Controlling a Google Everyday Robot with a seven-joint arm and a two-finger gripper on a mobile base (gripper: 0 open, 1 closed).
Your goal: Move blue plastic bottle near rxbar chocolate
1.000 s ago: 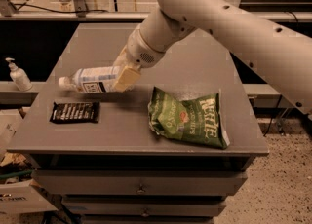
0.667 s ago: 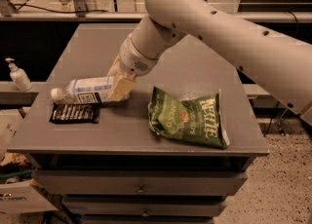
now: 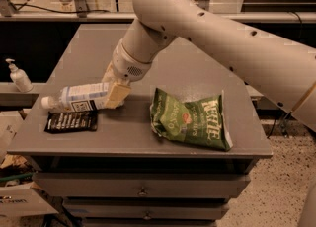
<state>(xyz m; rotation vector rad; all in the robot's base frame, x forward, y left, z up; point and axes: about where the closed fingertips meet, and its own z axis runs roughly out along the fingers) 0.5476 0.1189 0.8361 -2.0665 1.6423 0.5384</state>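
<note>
The blue plastic bottle (image 3: pixel 76 97) lies on its side near the table's left front, white cap pointing left. My gripper (image 3: pixel 114 93) is opening at the bottle's right end, its cream fingers (image 3: pixel 117 95) around the base. The rxbar chocolate (image 3: pixel 71 121), a flat black wrapper with white lettering, lies just in front of the bottle, close to the front edge. The bottle hangs right over the bar's far edge. I cannot tell whether the bottle rests on the table or sits just above it.
A crinkled green chip bag (image 3: pixel 191 120) lies on the grey table (image 3: pixel 173 73) to the right of the gripper. A small white pump bottle (image 3: pixel 19 77) stands on a ledge off the table's left side. Drawers sit below the table front.
My gripper has carried the bottle left and toward the front edge, lowering it until it sits right behind the black bar. The bar has shifted a little left and toward the front edge; the chip bag has not moved.
</note>
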